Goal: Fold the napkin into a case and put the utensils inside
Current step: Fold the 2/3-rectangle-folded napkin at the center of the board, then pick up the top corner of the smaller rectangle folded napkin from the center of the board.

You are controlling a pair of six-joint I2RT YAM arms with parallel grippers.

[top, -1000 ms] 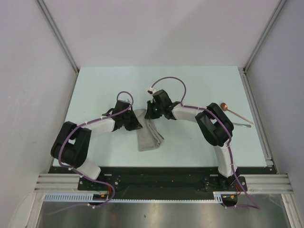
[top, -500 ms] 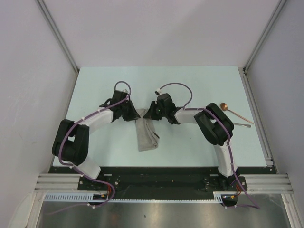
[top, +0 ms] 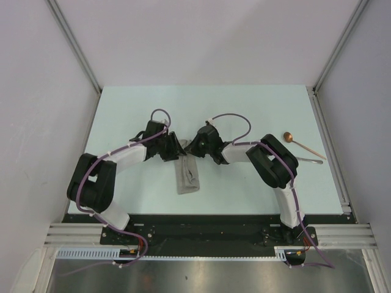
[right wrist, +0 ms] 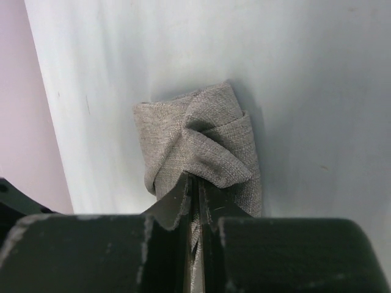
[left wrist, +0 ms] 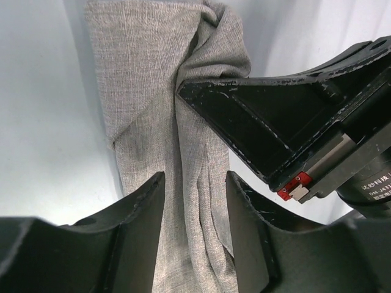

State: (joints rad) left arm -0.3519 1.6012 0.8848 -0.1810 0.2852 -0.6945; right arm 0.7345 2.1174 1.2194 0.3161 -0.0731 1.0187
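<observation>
Top view. The napkin [top: 187,174] lies mid-tabletop [top: 256,110] as a narrow folded strip running from near to far, with its far end bunched where both arms meet. The left arm [top: 131,154] and right arm [top: 241,149] converge on that far end from opposite sides, probably so that one can pin a layer while the other works the fold. The copper spoon [top: 303,144] and the thin silvery piece [top: 310,161] lie well apart on the right, untouched. They are parked clear of the folding, and my read is that they go in last.

Left wrist view. The left end effector [left wrist: 195,180] is released, and its two dark fingers [left wrist: 143,226] straddle the strip with the cloth lying loose between them. It clamps nothing, so it looks placed to guide or receive. The cloth is a grey-beige woven fabric with a fine crosshatch grain. It is soft and has several lengthwise creases and a diagonal lap. The right end effector [left wrist: 186,93] comes in from the right as a scuffed black wedge, its tip biting into the fabric where the folds gather.

Right wrist view. The right end effector [right wrist: 194,186] is clenched on the napkin, its jaws nearly together with a thin edge of cloth between them. Beyond the tips the end of the strip humps up into a rolled, overlapping bundle — limp material that keeps its shape only where it is pinched. The tabletop is smooth and pale. The strip does not yet read as a tidy pocket, so the folding seems to be mid-course.
</observation>
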